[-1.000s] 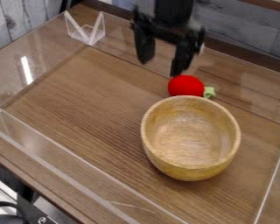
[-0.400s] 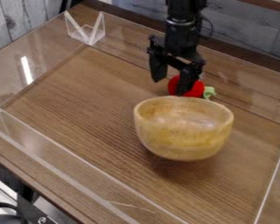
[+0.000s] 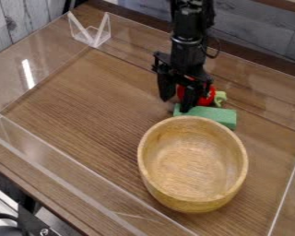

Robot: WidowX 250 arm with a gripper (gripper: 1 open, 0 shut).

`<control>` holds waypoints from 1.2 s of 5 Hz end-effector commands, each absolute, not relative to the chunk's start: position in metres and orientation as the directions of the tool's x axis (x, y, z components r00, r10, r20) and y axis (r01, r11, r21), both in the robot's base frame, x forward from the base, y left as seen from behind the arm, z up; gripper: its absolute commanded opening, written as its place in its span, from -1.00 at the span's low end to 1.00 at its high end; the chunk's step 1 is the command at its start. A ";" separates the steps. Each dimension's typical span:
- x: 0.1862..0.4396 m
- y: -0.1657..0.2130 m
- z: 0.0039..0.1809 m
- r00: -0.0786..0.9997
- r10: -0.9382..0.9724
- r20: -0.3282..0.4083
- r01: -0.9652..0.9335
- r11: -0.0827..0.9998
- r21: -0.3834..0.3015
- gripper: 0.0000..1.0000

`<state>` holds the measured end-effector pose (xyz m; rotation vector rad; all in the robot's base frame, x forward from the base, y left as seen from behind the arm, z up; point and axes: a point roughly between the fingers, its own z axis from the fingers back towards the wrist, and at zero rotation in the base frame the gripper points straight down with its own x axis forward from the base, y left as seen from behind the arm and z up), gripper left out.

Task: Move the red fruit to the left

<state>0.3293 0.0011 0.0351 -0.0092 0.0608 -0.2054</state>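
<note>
Gripper (image 3: 187, 92) on the black robot arm (image 3: 187, 28) points straight down onto the wood-grain table (image 3: 88, 101), parked right at the small matte red rounded toy fruit (image 3: 206, 95). Black fingers (image 3: 169, 85) stand around the fruit's left part and cover most of it; red shows on both sides of the right finger, with a fair patch on the right. Jaws look partly drawn in around the fruit, but whether they actually press on it cannot be told from this view.

Red fruit sits on the table surface in the right half, toward the back, just behind the flat green rectangular block (image 3: 209, 116). Fruit and block look touching or nearly so; exact contact is unclear. A tiny green bit shows at the fruit's right edge.

Round light wooden bowl (image 3: 194, 164) stands upright in front of the green block, nearer the camera, its rim just beside the block's front edge. Bowl interior shows bare wood.

Clear acrylic walls (image 3: 27, 74) run around the table area; a clear triangular bracket (image 3: 88, 28) sits at the back left corner, well apart from the gripper. Grey plank wall (image 3: 254, 28) is behind the arm.
</note>
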 end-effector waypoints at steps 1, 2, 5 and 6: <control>0.337 0.004 0.043 0.972 -0.235 -0.014 0.235 0.972 0.002 -1.00; 0.353 -0.001 0.031 0.976 -0.220 -0.004 0.220 0.976 0.008 -1.00; 0.380 0.014 0.048 0.976 -0.219 0.012 0.219 0.976 0.021 -1.00; 0.379 0.024 0.054 0.987 -0.158 0.022 0.157 0.987 0.023 -1.00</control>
